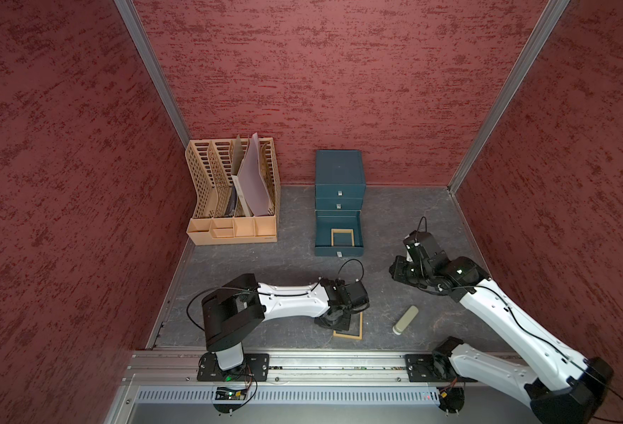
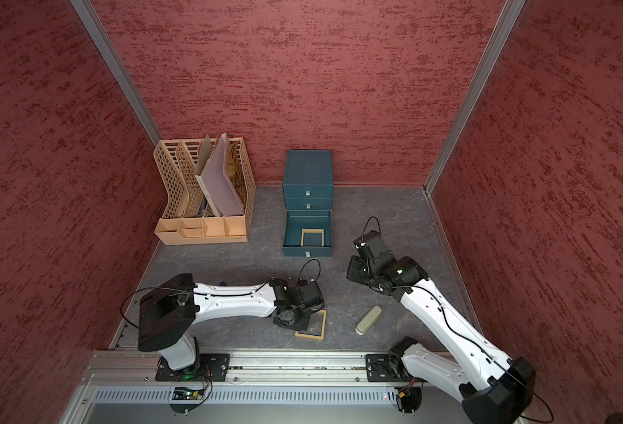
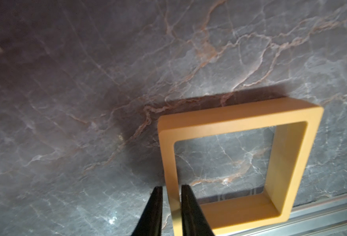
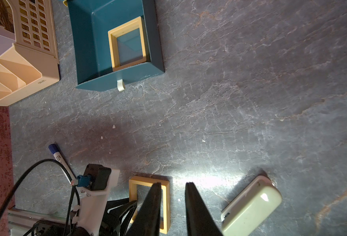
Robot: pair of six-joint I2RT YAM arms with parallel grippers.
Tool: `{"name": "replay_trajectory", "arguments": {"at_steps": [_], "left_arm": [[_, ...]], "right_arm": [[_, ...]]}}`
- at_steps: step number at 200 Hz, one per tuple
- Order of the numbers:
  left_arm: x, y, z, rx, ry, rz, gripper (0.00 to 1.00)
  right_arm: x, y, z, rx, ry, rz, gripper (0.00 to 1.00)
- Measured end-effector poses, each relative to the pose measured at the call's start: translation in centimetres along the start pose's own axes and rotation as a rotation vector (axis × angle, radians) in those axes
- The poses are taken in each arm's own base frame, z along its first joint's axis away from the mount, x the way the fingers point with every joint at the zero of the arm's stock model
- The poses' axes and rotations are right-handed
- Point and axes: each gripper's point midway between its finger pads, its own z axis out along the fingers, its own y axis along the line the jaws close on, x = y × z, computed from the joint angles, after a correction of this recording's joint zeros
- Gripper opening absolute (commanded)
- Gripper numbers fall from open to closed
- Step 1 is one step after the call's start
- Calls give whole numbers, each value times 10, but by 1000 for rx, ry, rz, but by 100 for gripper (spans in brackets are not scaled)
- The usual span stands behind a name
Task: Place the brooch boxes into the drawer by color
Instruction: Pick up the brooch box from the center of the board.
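Under my left gripper (image 1: 339,318), both top views: the tan-yellow brooch box (image 1: 347,334) lies flat on the table (image 1: 295,264), partly hidden beneath me.
Drawer (image 1: 321,229), top views: the bottom one is pulled out, well ahead of my left gripper. A matching box (image 1: 342,230) sits inside.
Left grip, left wrist view: my jaws are closing on one side rail of the tan-yellow brooch box (image 3: 230,116), one jaw outside and one through the opening.
Handling, my judgement: light, rigid, smooth plastic. It may swivel on a one-rail pinch. I'd stay on the rail and off the clear centre, which looks delicate.
Right gripper (image 4: 173,183), right wrist view: parted and empty, hovering high above the table, well away from the frame. The drawer (image 4: 86,40) lies far beyond its tips.
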Motion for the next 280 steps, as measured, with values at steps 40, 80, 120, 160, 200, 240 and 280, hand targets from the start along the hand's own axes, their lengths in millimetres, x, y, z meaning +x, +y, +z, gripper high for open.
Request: {"name": "replay_trajectory", "arguments": {"at_steps": [40,80,120,160,200,240,280], "left_arm": [[-3,-2,-3,1,-12,11,10],[-5,-3,-5,-4,-22,14,2],[-8,0,-11,-14,-21,3,0],[-31,2,-34,9,-55,-51,0],[-61,13,-58,36,-95,-140,0],[-92,28,-76,49,-132,-211,0],[-117,38,-95,62,-168,-237,0]], "right_arm": [[0,0,0,0,0,0,25],[0,0,0,0,1,-1,25],[0,0,0,0,0,-1,24],[0,0,0,-1,0,-2,25],[-1,2,0,-7,-5,-6,27],[-3,3,0,-13,-12,-11,27],[-3,4,0,-15,-14,-13,27]]}}
